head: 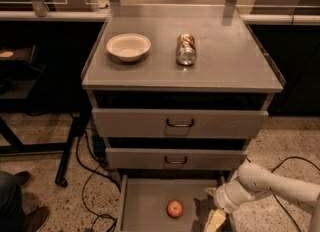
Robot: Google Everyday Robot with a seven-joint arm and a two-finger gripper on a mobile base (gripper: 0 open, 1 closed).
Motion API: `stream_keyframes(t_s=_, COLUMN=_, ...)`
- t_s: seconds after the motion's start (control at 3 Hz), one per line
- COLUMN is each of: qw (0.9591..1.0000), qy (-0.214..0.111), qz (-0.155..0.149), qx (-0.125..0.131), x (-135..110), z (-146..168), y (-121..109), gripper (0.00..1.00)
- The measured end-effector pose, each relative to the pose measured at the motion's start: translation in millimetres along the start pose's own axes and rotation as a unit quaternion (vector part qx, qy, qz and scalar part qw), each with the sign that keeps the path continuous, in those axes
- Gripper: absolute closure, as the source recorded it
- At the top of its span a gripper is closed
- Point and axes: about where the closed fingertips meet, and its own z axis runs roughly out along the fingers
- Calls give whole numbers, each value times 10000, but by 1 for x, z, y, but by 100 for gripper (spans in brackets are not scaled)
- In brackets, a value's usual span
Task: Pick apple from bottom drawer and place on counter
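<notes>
Found apple (175, 208) resting on the bare base of the pulled-out drawer (142, 206), near the centre, touching neither side wall. Spotted pincer (215, 220) low over the drawer's right side, just beside the apple and apart from it, pale and partly cut off by the bottom edge; could not tell whether clenched or released. Saw white arm (272, 187) reaching in from the right, bent down toward the drawer. Noted two drawer fronts (135, 123) above, each with a dark loop handle (180, 123). Saw worktop (235, 61) carrying a white bowl (128, 46) at left and a crushed can (186, 49) on its side near the middle, apart from the bowl. Made out black cables (87, 171) on the speckled floor (40, 131) at left.
</notes>
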Motion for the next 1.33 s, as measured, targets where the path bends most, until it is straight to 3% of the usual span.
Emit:
stream_keyframes(t_s=0.67, qw=9999, qy=-53, qz=52, qx=91, x=4, z=14, y=-4, gripper=0)
stream_keyframes(t_s=1.0, qw=9992, qy=-236, qz=49, qx=309, x=7, z=30, y=-18, gripper=0)
stream_keyframes(t_s=1.33, qw=9975, qy=-580, qz=73, qx=405, x=11, z=60, y=-55, gripper=0)
